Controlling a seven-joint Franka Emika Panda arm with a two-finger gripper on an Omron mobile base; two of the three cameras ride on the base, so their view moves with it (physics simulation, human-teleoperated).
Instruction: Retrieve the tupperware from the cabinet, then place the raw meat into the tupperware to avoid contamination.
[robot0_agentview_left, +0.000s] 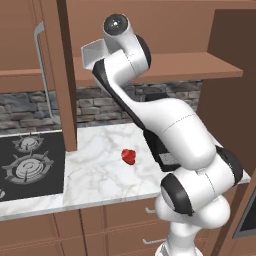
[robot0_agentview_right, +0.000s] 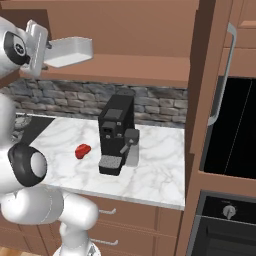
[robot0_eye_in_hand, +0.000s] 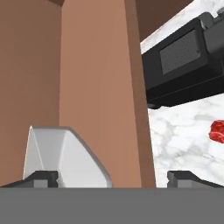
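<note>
Gripper (robot0_eye_in_hand: 112, 176) jaws apart; tupperware (robot0_agentview_right: 69, 51) white, shallow, on shelf.

No text, label, brand, number or sign can be read anywhere. The black box-shaped coffee machine (robot0_agentview_right: 117, 134) and the black oven with its round silver dial (robot0_agentview_right: 229, 211) bear no legible markings.
</note>
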